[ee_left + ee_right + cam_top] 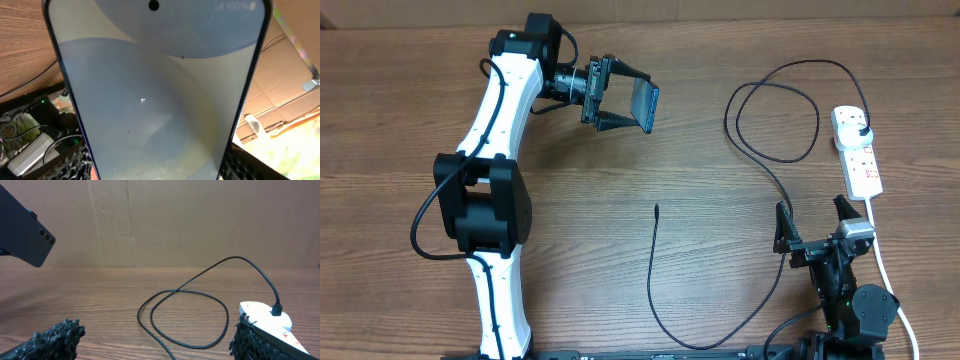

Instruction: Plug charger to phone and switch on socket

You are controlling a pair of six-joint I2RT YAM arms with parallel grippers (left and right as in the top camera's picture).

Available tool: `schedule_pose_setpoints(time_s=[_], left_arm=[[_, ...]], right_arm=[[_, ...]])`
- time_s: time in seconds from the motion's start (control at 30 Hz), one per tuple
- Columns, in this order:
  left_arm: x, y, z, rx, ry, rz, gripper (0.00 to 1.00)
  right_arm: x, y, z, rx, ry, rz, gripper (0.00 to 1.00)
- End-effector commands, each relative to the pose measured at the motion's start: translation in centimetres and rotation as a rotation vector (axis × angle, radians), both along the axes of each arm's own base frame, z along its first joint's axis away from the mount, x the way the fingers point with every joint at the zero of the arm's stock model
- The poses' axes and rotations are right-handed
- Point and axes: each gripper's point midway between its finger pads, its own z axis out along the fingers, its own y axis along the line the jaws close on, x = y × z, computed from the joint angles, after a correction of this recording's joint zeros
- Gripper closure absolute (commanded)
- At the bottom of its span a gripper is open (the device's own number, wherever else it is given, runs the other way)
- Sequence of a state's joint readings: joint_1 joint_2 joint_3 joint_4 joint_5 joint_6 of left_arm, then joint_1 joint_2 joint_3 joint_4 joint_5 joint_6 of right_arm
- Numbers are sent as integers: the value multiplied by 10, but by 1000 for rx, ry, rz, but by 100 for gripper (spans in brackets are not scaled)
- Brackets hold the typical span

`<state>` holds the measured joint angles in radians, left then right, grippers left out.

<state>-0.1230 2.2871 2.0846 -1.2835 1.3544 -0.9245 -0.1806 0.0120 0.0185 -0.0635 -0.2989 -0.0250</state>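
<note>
Overhead, my left jaws are clamped on the phone (648,106), holding it edge-up above the counter (720,60) at upper middle; its pale screen (155,100) fills the left wrist view. My right jaws stand wide and empty at the lower right, near the socket (858,152). The charger (651,270) has its plug (861,131) in the socket's end outlet and loops across the counter. Its connector tip (656,208) lies free mid-counter, well apart from the phone.
</note>
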Motion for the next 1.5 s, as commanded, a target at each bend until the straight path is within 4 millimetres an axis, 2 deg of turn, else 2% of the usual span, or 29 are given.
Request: schedule_pose_setpoints(time_s=[0.0,1.47], left_arm=[[-5,-3,35,-70,-89,-16,96],[-8,-9,34,-72,-128,-37,96]], right_arm=[[0,0,-2,2,-2,-3,0],[0,0,-2,2,-2,-3,0]])
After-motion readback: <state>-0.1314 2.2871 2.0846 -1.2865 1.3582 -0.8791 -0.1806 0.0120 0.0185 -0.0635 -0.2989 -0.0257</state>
